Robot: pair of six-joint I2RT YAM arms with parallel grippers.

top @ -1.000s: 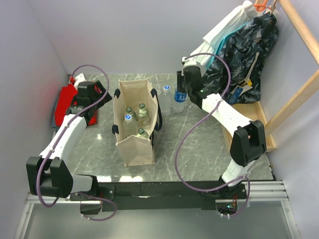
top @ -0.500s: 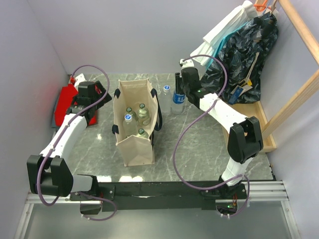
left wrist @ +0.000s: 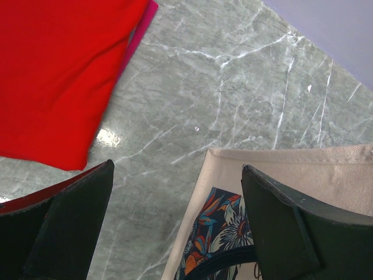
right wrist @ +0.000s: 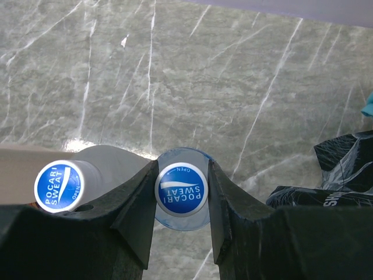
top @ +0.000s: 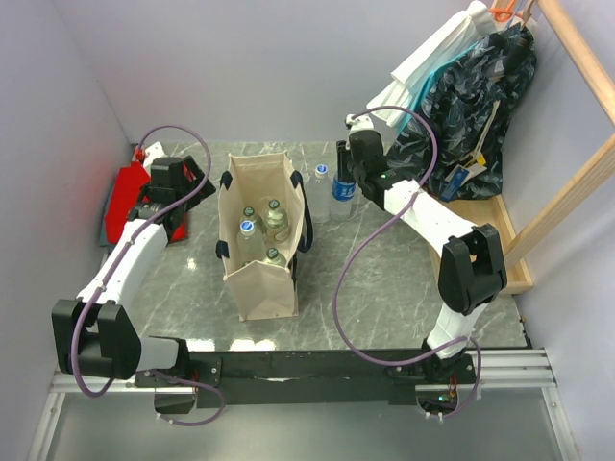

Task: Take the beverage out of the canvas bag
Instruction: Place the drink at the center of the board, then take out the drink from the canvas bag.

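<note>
The beige canvas bag (top: 259, 279) stands upright left of the table's middle, with several capped bottles (top: 261, 230) inside. Its rim, floral print and navy strap show in the left wrist view (left wrist: 303, 169). My right gripper (top: 343, 181) is at the back of the table, right of the bag. It is shut on the neck of a blue-capped Pocari Sweat bottle (right wrist: 182, 189), which stands upright (top: 343, 195). A second like bottle (right wrist: 58, 185) stands just beside it (top: 320, 179). My left gripper (left wrist: 178, 169) is open and empty, just left of the bag's back corner (top: 180, 219).
A folded red cloth (top: 125, 197) lies at the far left, also seen in the left wrist view (left wrist: 52, 76). Hanging clothes (top: 471, 96) and a wooden frame (top: 567, 192) stand at the back right, close to the right arm.
My right gripper has lowered the bottle a little, next to the other bottle, then held still. The left arm has not moved.
</note>
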